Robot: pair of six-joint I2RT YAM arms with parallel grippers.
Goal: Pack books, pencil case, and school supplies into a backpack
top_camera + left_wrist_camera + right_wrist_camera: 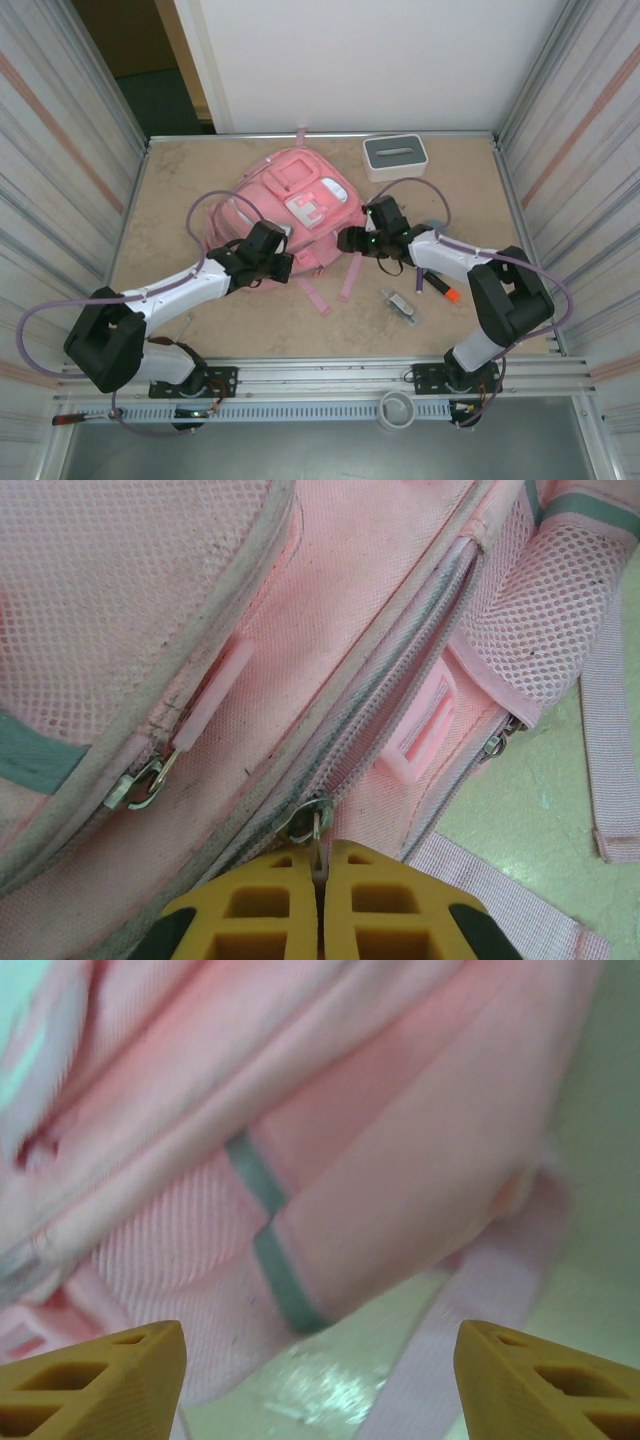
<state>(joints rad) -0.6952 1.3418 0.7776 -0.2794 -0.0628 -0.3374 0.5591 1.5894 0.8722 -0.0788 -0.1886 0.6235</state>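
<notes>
On the overhead camera I see the backpack (pixel 300 195) lying flat toward the back of the tabletop (pixel 170 200), its straps (pixel 347 280) trailing toward the near edge. My left gripper (pixel 275 262) sits at the bag's near left edge. On its wrist camera the yellow fingers (pixel 385 900) are pressed together on a metal zip pull (pixel 306 820), at the end of a long zip running up across the plain pink fabric. My right gripper (pixel 357 240) is at the bag's right side. Its wrist camera shows its two fingers (pixel 100 1375) standing wide apart with nothing between them and blurred pink fabric just beyond. To the right of the bag, on bare tabletop, lie the orange-tipped marker (pixel 441 289) and the clear packet (pixel 402 306). A white box (pixel 395 157) stands at the back right.
</notes>
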